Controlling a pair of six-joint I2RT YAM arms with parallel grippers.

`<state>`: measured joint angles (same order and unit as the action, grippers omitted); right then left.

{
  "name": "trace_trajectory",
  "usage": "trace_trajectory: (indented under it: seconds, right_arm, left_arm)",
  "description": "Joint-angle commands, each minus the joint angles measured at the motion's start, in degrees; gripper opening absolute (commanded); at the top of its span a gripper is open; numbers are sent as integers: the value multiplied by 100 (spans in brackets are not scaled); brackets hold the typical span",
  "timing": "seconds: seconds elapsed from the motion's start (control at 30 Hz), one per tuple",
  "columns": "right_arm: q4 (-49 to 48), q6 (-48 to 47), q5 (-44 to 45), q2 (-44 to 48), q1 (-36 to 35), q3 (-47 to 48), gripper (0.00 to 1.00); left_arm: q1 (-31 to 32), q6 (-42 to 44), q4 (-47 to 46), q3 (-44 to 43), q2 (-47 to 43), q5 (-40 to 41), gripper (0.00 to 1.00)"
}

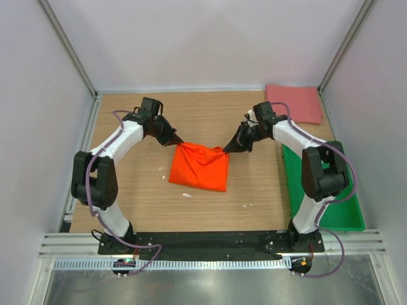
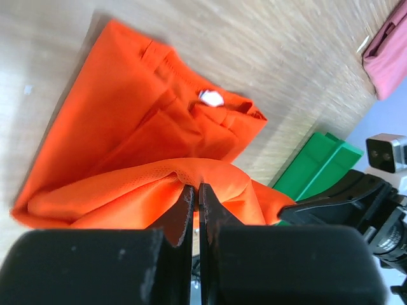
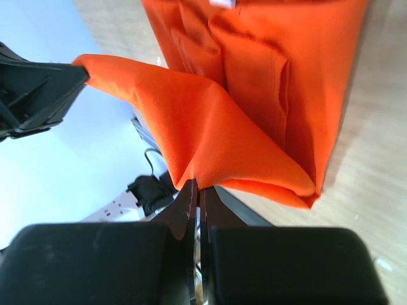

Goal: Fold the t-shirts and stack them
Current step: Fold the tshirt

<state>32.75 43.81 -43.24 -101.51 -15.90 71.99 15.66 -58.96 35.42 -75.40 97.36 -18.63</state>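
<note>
The bright orange t-shirt point(image 1: 200, 166) lies folded near the middle of the table, its far edge lifted. My left gripper point(image 1: 179, 142) is shut on the shirt's far left corner; the left wrist view shows cloth point(image 2: 159, 140) pinched between the jaws point(image 2: 196, 187). My right gripper point(image 1: 225, 150) is shut on the far right corner, where the right wrist view shows the orange cloth point(image 3: 254, 95) pinched at the tips point(image 3: 196, 184). The dull pink-red t-shirt point(image 1: 294, 103) lies folded flat at the far right corner, and shows in the left wrist view point(image 2: 388, 54).
A green plastic tray point(image 1: 348, 210) stands along the table's right side, beside my right arm; it shows in the left wrist view point(image 2: 315, 165). Small white scraps point(image 1: 186, 194) lie on the wood in front of the orange shirt. White walls enclose the table.
</note>
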Motion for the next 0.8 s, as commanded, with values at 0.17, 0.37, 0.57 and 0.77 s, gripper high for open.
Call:
trace_trajectory:
  seconds: [0.17,0.37,0.57,0.77]
  right_arm:
    - [-1200,-302,122,-1298,570,779,18]
    - [-429,-1452,228,-2135,720,2229,38]
    - [-392,-1463,449,-1627,764,1699,100]
    - [-778,-1551,694,-1020,694,705,100]
  left_arm:
    - [-274,1087,-519,-1468,1459,-71,15]
    - [-432,1738,-458,-2058,1936,202,28]
    - [-441,2203,-326,-1602,1154,413,55]
    - [-424,2784,-53,-768,610,123,59]
